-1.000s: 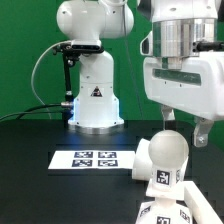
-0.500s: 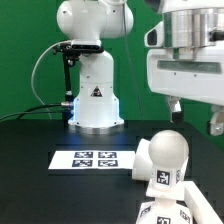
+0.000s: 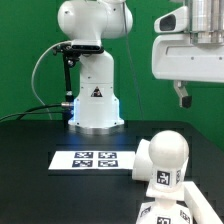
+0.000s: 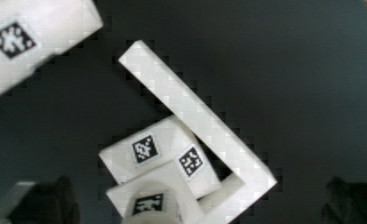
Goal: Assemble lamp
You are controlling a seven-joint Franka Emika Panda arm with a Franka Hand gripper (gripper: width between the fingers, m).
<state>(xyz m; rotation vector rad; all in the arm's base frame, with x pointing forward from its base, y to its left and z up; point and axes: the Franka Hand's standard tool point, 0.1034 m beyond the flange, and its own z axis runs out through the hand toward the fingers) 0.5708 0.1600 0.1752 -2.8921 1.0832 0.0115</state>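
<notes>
You see the bulb upright on the white lamp base, neck down, square tag on its neck, just beside the marker board with four tags. No readable writing. Jaws empty, raised well above; gap: wide.

A black table fills the low part of the exterior view. A flat white marker board lies on it, near the middle. It has black-and-white square tags in two rows. Behind everything hangs a green wall. A light grey cable curves up in front of the green wall, on the exterior view's left, and more cable lies along the table's back edge.
</notes>
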